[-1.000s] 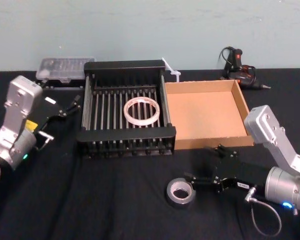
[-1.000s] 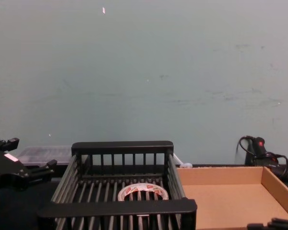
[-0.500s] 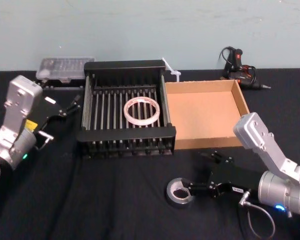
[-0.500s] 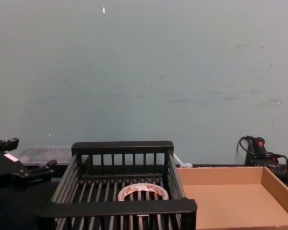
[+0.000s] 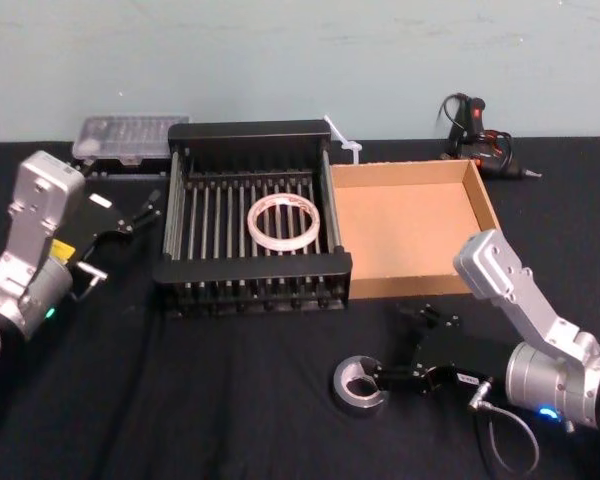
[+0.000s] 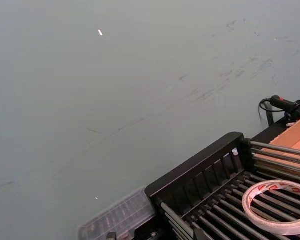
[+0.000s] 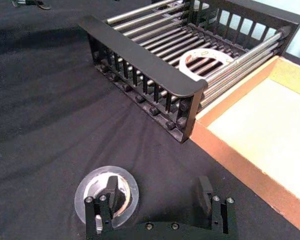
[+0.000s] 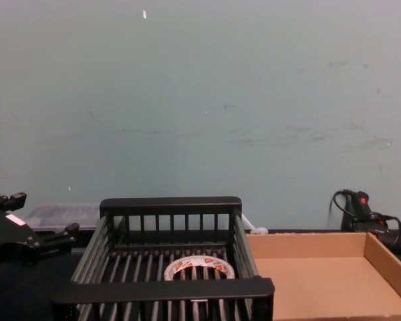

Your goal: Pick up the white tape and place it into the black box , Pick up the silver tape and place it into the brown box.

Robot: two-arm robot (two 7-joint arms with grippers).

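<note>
- On the black desk (image 5: 230,400), near its front edge, the silver tape (image 5: 361,384) lies flat, apart from both boxes.
- Right tool (image 7: 157,199) is low at this roll, fingers spread; one finger (image 7: 111,196) stands in the roll's open centre, the other (image 7: 204,191) outside, off the roll's side toward the brown box (image 5: 410,235).
- White tape (image 5: 283,223) lies flat on the barred floor of the black box (image 5: 252,268).
- Brown box sits just beside the black box, on the robot's right, their walls touching or nearly so.
- Left tool (image 5: 130,215) hangs idle beside the black box's left wall, fingers parted.
</note>
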